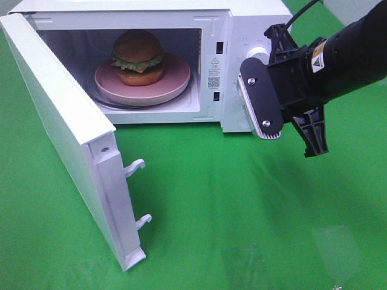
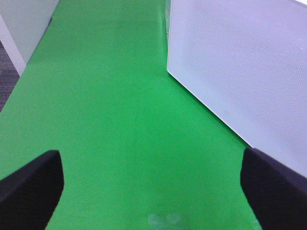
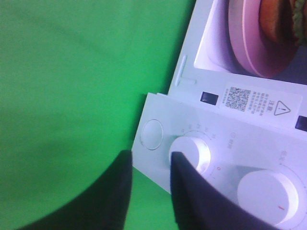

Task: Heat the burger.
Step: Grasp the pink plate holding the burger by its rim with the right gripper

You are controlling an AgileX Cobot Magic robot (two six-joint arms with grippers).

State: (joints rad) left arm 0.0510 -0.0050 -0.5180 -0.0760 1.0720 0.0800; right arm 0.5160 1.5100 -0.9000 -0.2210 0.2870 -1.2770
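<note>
Burger (image 1: 138,57) sits on pink plate (image 1: 175,83) inside microwave (image 1: 254,24) w/ door (image 1: 60,133) open; right gripper (image 3: 149,191) part-open, empty by knob (image 3: 191,152), left gripper (image 2: 148,184) wide open, idle; next, I'd judge: swing door shut at 9 o'clock.

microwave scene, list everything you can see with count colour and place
microwave: 1, white, back of the table, door swung open
burger: 1, golden-brown buns, green lettuce, inside the microwave on the plate
plate: 1, pink, inside the microwave
dials: 2, white, on the control panel
table cover: 1, green
left gripper: 1, black, open, above the cover beside the door
right gripper: 1, black, at the control panel, holding nothing
</note>
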